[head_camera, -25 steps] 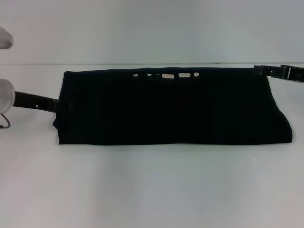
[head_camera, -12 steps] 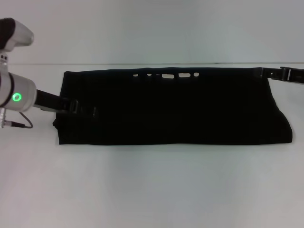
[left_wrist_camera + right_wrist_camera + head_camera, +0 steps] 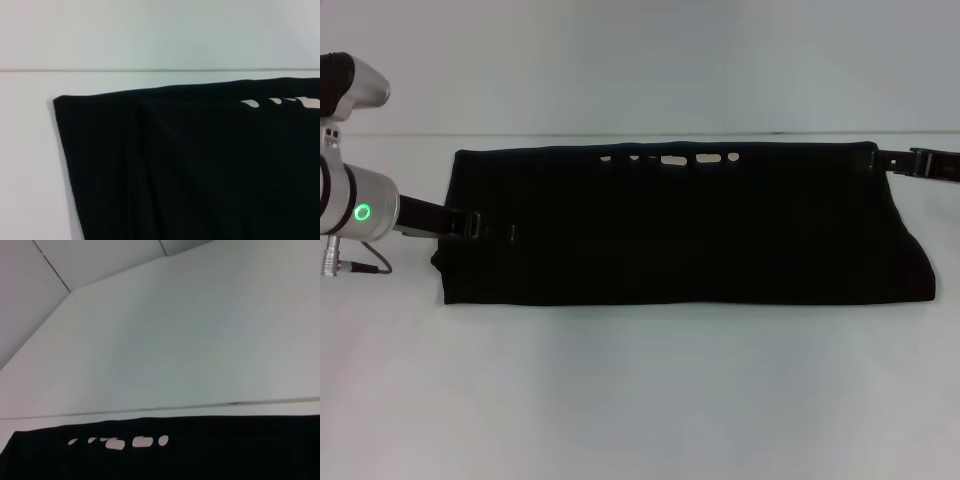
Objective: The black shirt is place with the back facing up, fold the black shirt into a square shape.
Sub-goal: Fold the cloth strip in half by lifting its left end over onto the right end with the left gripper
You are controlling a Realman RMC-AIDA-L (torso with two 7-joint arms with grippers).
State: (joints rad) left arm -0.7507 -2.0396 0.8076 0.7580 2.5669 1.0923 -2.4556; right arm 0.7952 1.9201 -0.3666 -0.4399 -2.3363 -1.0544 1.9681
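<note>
Large plain black soft-fabric T-shirt (image 3: pixel 680 225) lay folded into a long flat band across the white table (image 3: pixel 640 400), white lettering (image 3: pixel 670 158) peeking through along its far edge. Left gripper (image 3: pixel 490 230), a dark rigid piece on a silver arm with a green light, reached in over the band's left end, jaws lying above the fabric near the near-left corner; impossible to tell whether open or closed, black against black. Right gripper (image 3: pixel 875 158), dark and slim, sat at the far-right corner of the band, jaws right against the cloth edge; state likewise impossible to tell, and no clear hold on the fabric to be seen. From the left wrist view, the shirt's far-left corner (image 3: pixel 57 100) lay flat on the table, soft creases running down the cloth. From the right wrist view, only the far edge and lettering showed beneath a stretch of white table.
</note>
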